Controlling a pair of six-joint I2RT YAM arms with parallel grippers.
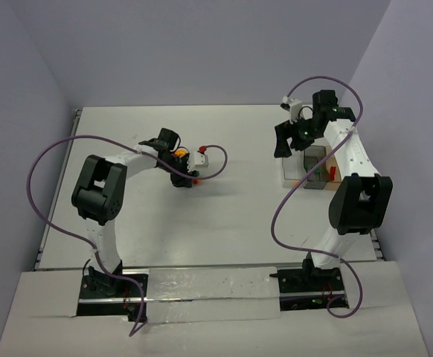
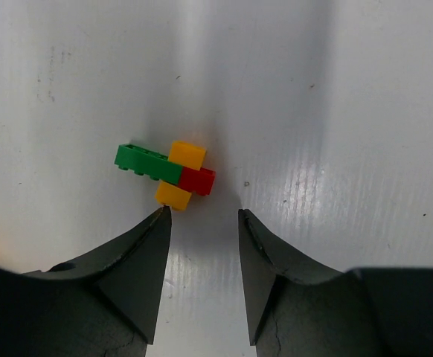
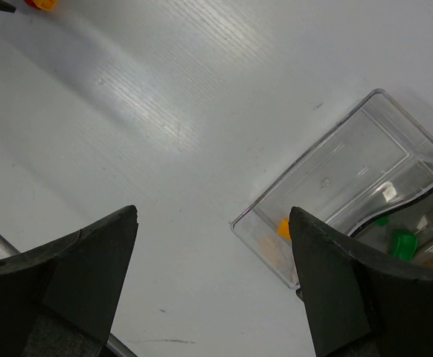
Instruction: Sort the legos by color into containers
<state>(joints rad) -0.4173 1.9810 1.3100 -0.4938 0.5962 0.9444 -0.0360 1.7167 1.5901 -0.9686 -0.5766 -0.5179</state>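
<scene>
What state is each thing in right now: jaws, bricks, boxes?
Left gripper: jaws open, empty.
Right gripper: jaws open, empty.
Brick cluster: green, red, yellow clumped together, lying on the table.
Clear bins: upright; nearest holds an orange brick, next a green brick.

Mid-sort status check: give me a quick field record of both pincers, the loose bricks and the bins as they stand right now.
left pincer: open, empty, tips just short of the brick clump
brick clump: one green brick, one red brick, two yellow bricks, joined, lying on the table
right pincer: open, empty, over the table beside the containers
containers: clear bin nearest the right wrist camera holds an orange brick; the next bin holds a green lego
</scene>
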